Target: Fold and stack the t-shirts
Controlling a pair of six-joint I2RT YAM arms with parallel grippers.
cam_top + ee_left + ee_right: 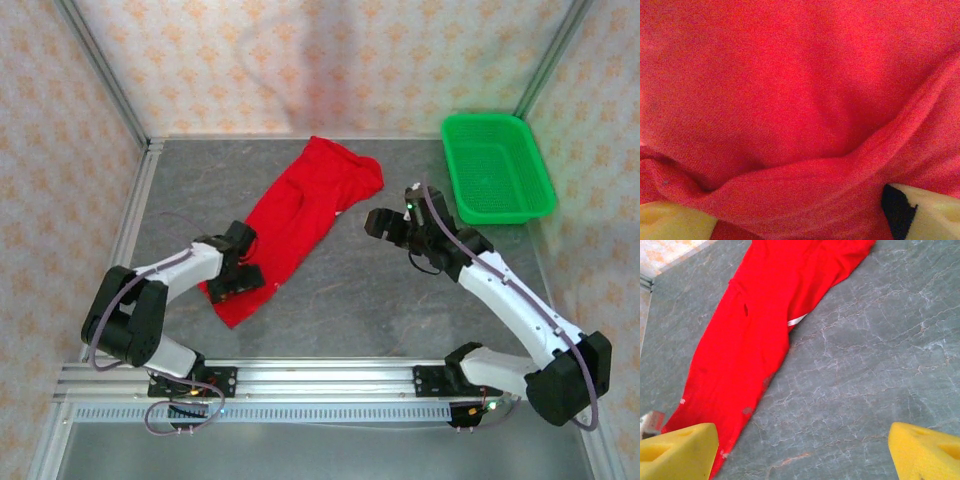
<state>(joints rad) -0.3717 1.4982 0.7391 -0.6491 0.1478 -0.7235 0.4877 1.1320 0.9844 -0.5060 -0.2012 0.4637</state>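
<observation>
Red t-shirt (300, 215) lies as a long rumpled strip slanting across the table (400, 310), doubled lengthwise at best (cross-folds and stacking remain), left pincer (238, 280) spread over its near end, right pincer (386, 222) open above bare table alongside.

The grey marbled table (380, 300) carries a red t-shirt (290, 225), rumpled in a long diagonal band from far centre to near left (a sliver of white shows at its edge). A green mesh basket (495, 170) sits far right, well apart.
</observation>
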